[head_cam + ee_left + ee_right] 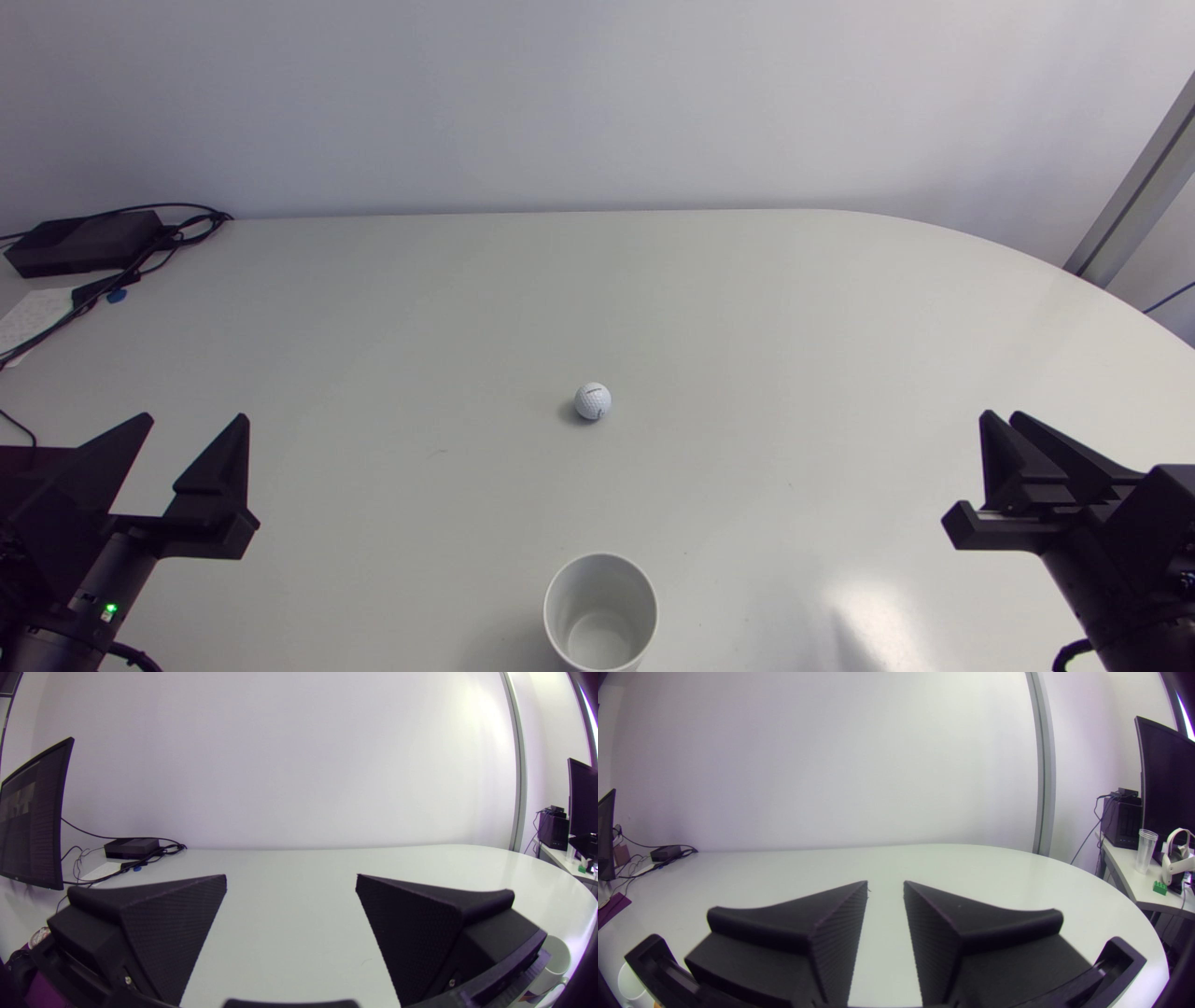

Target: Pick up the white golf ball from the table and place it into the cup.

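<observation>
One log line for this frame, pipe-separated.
stage: not started | golf ball: on table, untouched | cup: upright, empty | left hand: open, empty | right hand: narrowly open, empty

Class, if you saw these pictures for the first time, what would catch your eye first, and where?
The white golf ball stands out first, alone at the middle of the table. An empty white cup sits by the near edge, and the black left gripper and right gripper flank the scene, touching neither.

The ball (593, 400) is sitting on the table (747, 308) near its middle. The cup (600, 611) is standing by the front edge, straight before the ball, well apart. The left gripper (194, 420) and right gripper (1001, 418) are flanking both.
</observation>
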You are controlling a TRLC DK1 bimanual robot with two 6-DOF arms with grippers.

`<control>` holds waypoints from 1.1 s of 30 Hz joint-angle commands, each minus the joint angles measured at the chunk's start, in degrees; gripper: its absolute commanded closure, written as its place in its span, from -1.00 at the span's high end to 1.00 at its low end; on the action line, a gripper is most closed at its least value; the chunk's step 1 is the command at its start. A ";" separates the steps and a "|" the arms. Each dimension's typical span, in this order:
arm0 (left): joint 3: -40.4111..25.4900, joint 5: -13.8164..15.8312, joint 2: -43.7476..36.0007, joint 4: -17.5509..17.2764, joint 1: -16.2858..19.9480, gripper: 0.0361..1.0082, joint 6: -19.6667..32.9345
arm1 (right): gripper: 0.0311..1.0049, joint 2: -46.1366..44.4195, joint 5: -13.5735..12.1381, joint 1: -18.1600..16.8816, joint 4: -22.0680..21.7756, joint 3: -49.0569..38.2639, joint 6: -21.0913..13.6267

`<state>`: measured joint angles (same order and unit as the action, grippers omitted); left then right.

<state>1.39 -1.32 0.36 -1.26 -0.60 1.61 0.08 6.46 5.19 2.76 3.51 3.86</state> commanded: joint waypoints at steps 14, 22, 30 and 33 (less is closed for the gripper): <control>-1.12 0.18 -0.18 -0.15 -0.37 0.97 -1.17 | 0.93 0.36 0.05 1.49 1.45 3.44 0.01; -1.12 0.18 -0.01 -0.06 -0.37 0.97 -1.17 | 0.93 8.98 -0.39 2.37 0.57 9.94 0.10; -1.12 0.18 0.17 -0.06 -0.63 0.97 -1.25 | 0.93 26.99 -2.15 2.46 -0.04 20.93 0.71; -1.12 0.18 0.17 -0.06 -0.54 0.97 -1.25 | 0.93 35.08 -3.38 2.46 0.57 25.50 0.71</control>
<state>1.39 -1.32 0.38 -1.26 -0.75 1.61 30.65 3.79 7.20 3.49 26.22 3.86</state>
